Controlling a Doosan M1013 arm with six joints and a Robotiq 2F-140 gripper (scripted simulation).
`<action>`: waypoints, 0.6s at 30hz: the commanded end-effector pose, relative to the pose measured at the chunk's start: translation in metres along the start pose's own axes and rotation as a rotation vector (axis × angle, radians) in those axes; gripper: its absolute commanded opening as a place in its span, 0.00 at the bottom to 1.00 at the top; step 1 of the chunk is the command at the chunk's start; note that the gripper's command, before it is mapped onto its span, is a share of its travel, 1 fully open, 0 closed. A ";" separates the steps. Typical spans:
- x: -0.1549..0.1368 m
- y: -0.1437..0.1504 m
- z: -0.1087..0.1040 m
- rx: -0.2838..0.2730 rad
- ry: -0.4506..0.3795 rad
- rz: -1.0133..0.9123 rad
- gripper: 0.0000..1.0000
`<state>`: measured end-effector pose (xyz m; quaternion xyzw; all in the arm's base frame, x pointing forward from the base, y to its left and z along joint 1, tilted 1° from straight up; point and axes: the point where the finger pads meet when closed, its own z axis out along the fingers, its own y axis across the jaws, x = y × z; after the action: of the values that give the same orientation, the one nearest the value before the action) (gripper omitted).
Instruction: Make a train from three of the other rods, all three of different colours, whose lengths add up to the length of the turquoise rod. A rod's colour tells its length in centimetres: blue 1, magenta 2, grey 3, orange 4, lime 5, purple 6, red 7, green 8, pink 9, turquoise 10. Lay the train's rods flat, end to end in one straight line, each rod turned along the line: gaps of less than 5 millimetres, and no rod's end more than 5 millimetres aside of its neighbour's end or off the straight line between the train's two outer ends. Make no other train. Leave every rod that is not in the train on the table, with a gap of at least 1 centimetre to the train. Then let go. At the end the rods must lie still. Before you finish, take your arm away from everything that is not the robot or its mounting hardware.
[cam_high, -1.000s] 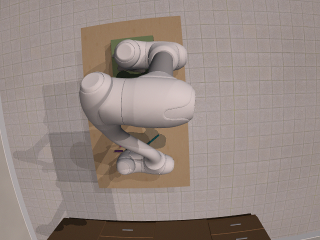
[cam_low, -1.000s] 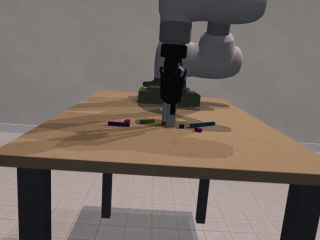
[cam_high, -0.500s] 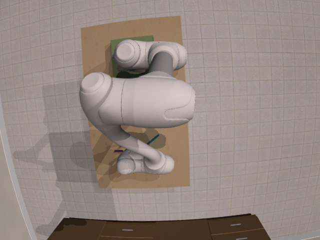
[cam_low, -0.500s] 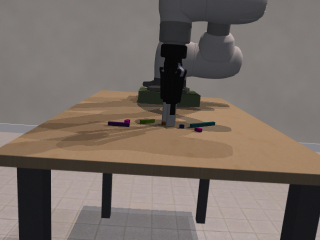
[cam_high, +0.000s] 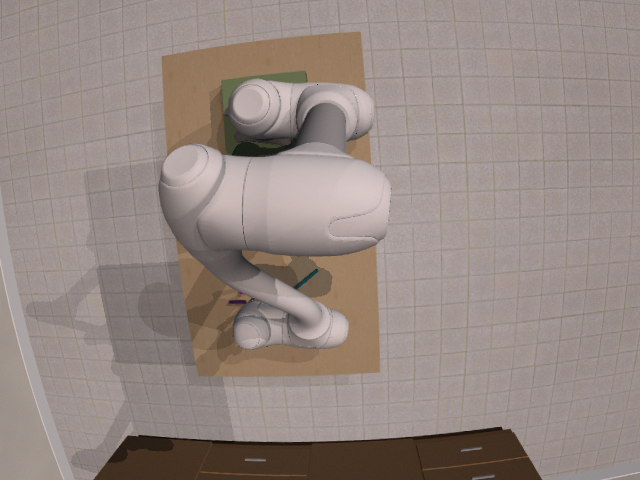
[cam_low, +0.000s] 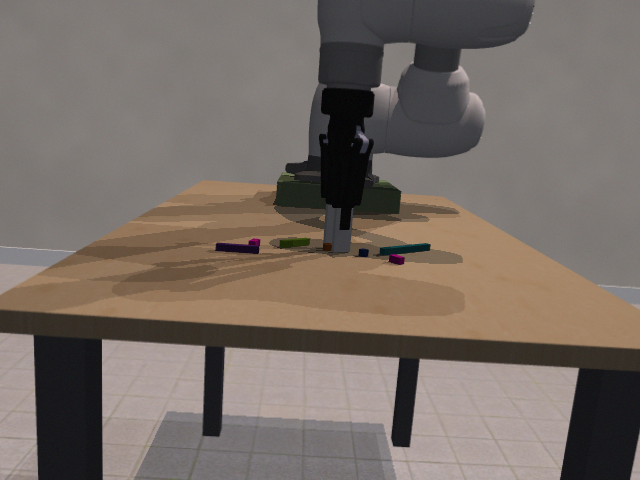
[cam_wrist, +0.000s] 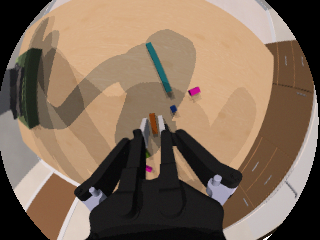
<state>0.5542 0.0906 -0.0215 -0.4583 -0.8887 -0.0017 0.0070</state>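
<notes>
Pale tiled floor (cam_high: 491, 206) surrounds the tan table (cam_high: 356, 320) (cam_low: 310, 325) (cam_wrist: 225, 60) in the top view, w/ brown drawers (cam_high: 361, 459) along the bottom edge. Gripper (cam_low: 334, 248) (cam_wrist: 153, 123) points down, ctr of the ext. view, tips at table level. Its fingers are a narrow way open, one each side of the orange rod (cam_low: 327, 246) (cam_wrist: 153, 123) — astride it, not clamped on it. That rod lies flat, partly hidden by a fingertip in the ext. view.

Next out, the blue rod (cam_low: 363, 252) (cam_wrist: 173, 108) sits just R of the fingers in the ext. view; the lime rod (cam_low: 294, 242) (cam_wrist: 147, 154) is to the L, mostly hidden in the wrist view. Turquoise rod (cam_high: 307, 279) (cam_low: 404, 249) (cam_wrist: 159, 67) lies R of blue in the ext. view, upper ctr in the wrist view. One magenta rod (cam_low: 396, 259) (cam_wrist: 194, 91) is near it, lower R of ctr in ext. Farther L in ext.: second magenta rod (cam_high: 240, 292) (cam_low: 254, 242) (cam_wrist: 149, 169), just behind the purple rod (cam_high: 237, 301) (cam_low: 237, 248). Rods lie apart at differing angles — no train formed.
</notes>
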 end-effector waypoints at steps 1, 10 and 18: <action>0.000 0.000 0.000 0.000 0.000 0.000 0.15; 0.000 0.000 0.000 0.000 0.000 0.000 0.03; 0.000 0.000 0.000 0.000 0.000 0.000 0.03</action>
<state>0.5542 0.0906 -0.0214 -0.4583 -0.8887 -0.0017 0.0070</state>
